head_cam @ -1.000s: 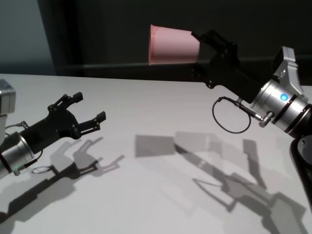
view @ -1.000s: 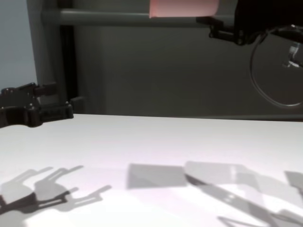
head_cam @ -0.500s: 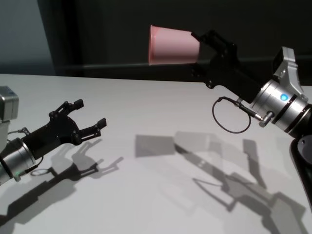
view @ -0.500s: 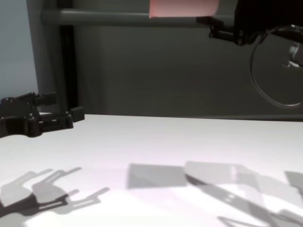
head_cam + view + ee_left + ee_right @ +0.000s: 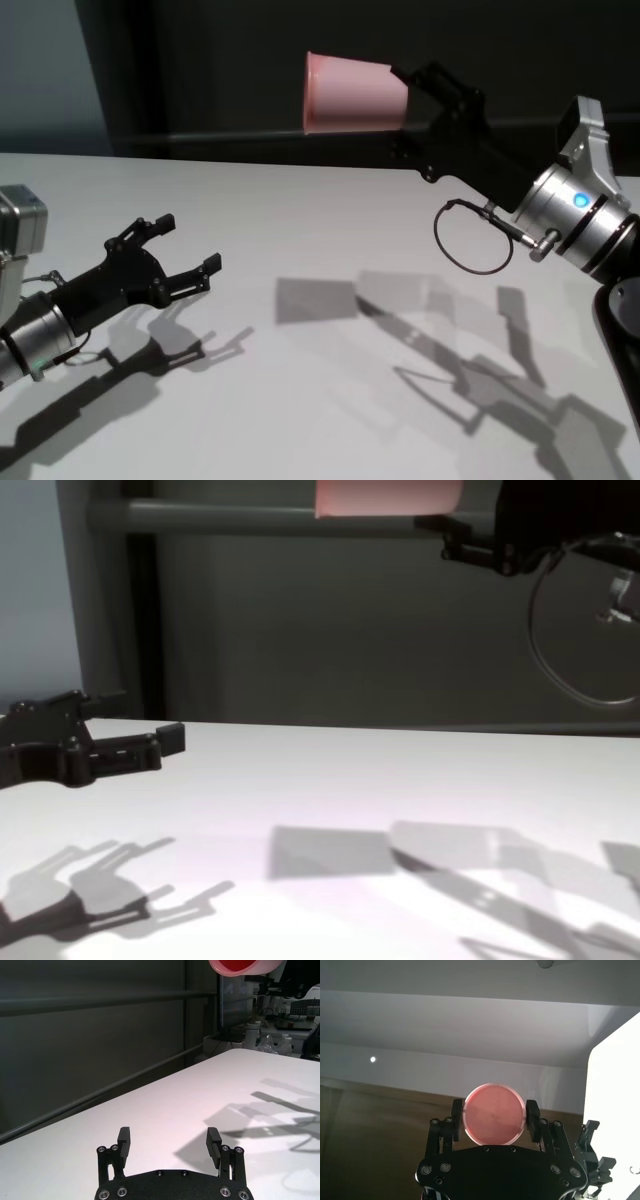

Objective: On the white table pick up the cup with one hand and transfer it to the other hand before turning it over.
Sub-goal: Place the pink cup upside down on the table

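Observation:
The pink cup (image 5: pixel 352 93) is held high above the white table (image 5: pixel 300 220), lying on its side with its rim pointing left. My right gripper (image 5: pixel 408 96) is shut on its base end; the right wrist view shows the cup (image 5: pixel 493 1120) between the fingers (image 5: pixel 532 1120). The cup's lower part shows at the top of the chest view (image 5: pixel 388 497), and its rim shows in the left wrist view (image 5: pixel 246 966). My left gripper (image 5: pixel 182 248) is open and empty, low over the table at the left, well below and left of the cup. It also shows in the chest view (image 5: pixel 125 725) and the left wrist view (image 5: pixel 170 1142).
A dark grey wall panel (image 5: pixel 250 70) with a horizontal rail stands behind the table. A black cable loop (image 5: pixel 472 240) hangs under the right wrist. Shadows of both arms and the cup lie on the tabletop.
My left gripper has moved a little to the right and nearer the table's middle, still open. The right gripper and the cup have held still.

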